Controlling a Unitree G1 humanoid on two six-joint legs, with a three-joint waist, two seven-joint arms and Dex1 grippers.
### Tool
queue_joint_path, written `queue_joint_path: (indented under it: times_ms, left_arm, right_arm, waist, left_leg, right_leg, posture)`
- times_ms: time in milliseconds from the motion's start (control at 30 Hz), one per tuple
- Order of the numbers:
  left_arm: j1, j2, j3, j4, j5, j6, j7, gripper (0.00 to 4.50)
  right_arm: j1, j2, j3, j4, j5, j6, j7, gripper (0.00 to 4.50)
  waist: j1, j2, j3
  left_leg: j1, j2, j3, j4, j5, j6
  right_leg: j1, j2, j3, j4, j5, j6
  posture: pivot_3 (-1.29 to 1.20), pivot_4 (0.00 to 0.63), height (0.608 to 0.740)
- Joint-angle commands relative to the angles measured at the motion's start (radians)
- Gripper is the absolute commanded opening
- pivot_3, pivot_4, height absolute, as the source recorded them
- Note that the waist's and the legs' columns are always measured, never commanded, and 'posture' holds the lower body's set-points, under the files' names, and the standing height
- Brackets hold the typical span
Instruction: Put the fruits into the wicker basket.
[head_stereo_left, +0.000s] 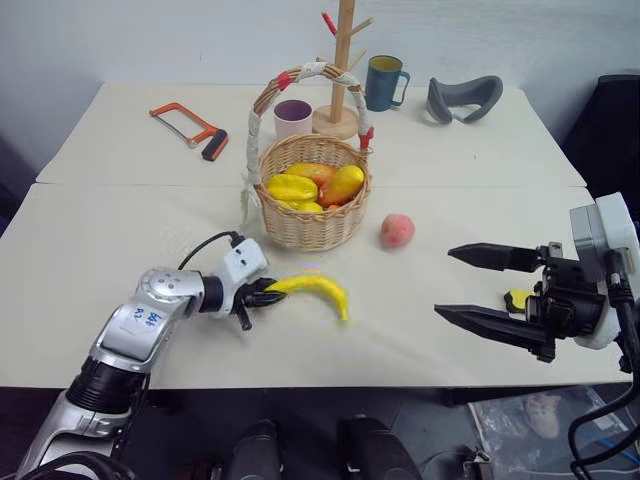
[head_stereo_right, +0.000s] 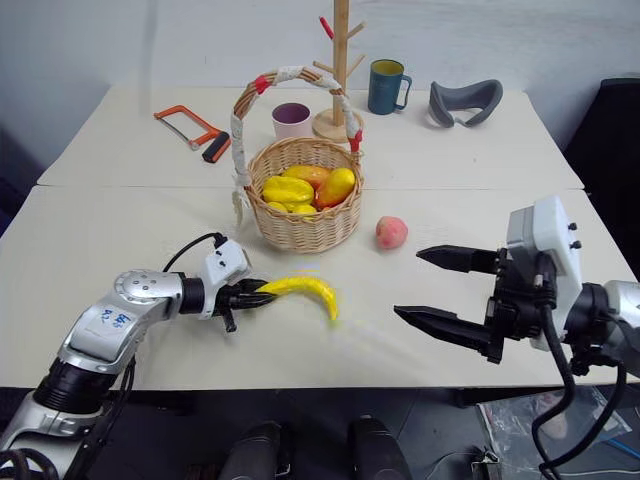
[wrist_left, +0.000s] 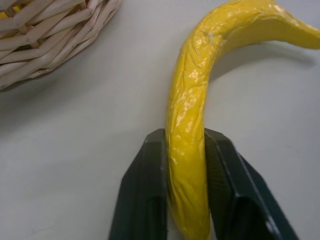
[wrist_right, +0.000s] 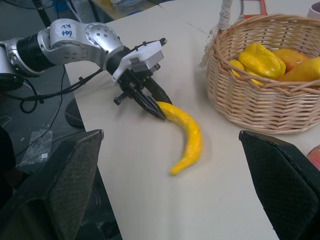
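— Where is the banana (head_stereo_left: 318, 291) found?
— On the desk (head_stereo_left: 120, 240) near its front edge, in front of the wicker basket (head_stereo_left: 308, 224); one end is clamped between the fingers of the left gripper (head_stereo_left: 268, 297).
— And the other fruits?
— Yellow and orange mangoes (head_stereo_left: 318, 186) are seen in the basket; the peach (head_stereo_left: 397, 231) is seen just beside it, toward the right edge.
— The right gripper (head_stereo_left: 468, 285)?
— It is held wide open above the front right corner, nothing gripped.
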Motion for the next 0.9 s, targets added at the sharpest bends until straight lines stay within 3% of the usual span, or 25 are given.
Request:
queue_joint_path:
  times_ms: [33, 200, 400, 633, 667, 900]
  left_arm:
    - [-0.017, 0.009, 0.086, -0.089, -0.110, -0.003, -0.072, 0.41]
    - [-0.181, -0.093, 0.224, -0.098, -0.297, 0.232, 0.033, 0.41]
    - [-0.370, -0.264, 0.288, -0.042, -0.172, 0.419, 0.434, 0.41]
    - [-0.432, -0.429, 0.354, 0.014, -0.108, 0.496, 0.688, 0.41]
    - [-0.434, -0.434, 0.356, 0.014, -0.109, 0.498, 0.694, 1.15]
    - [-0.431, -0.427, 0.333, 0.001, -0.170, 0.386, 0.572, 3.24]
  right_arm:
    - [0.003, -0.003, -0.007, -0.013, -0.001, -0.021, 0.001, 4.50]
    - [-0.010, 0.011, 0.001, -0.001, 0.013, -0.032, -0.016, 4.50]
    - [-0.019, 0.027, 0.026, -0.004, -0.010, -0.054, -0.038, 4.50]
    - [-0.022, 0.049, 0.058, -0.013, -0.018, -0.074, -0.068, 4.50]
    - [-0.023, 0.049, 0.061, -0.013, -0.019, -0.076, -0.069, 4.50]
    - [-0.035, 0.052, 0.095, 0.001, -0.091, -0.089, -0.103, 4.50]
  waist:
    - [0.000, 0.000, 0.000]
    - [0.005, 0.000, 0.000]
    - [-0.003, 0.000, 0.000]
    - [0.004, -0.001, 0.001]
    - [0.003, -0.001, 0.001]
    - [0.004, -0.001, 0.001]
  left_leg:
    - [0.000, 0.000, 0.000, 0.000, 0.000, 0.000]
    - [-0.001, 0.000, -0.001, 0.001, 0.000, 0.000]
    - [-0.002, -0.002, -0.001, 0.002, 0.001, 0.001]
    - [-0.003, 0.000, -0.001, 0.002, 0.005, -0.008]
    - [-0.003, -0.001, -0.001, 0.002, 0.005, -0.008]
    - [-0.002, -0.001, -0.001, 0.002, 0.006, -0.009]
  right_leg:
    - [0.000, 0.000, 0.000, 0.000, 0.000, 0.000]
    - [0.000, 0.000, -0.001, 0.000, 0.000, 0.000]
    - [0.000, 0.000, 0.000, -0.001, 0.002, 0.003]
    - [-0.001, 0.002, 0.000, -0.001, 0.001, 0.004]
    - [-0.001, 0.002, 0.000, -0.001, 0.001, 0.004]
    - [-0.001, 0.001, 0.000, 0.000, 0.001, 0.004]
  posture:
    - [0.00, 0.150, 0.740]
    - [0.00, 0.150, 0.740]
    - [0.00, 0.150, 0.740]
    - [0.00, 0.150, 0.740]
    - [0.00, 0.150, 0.740]
    - [0.00, 0.150, 0.740]
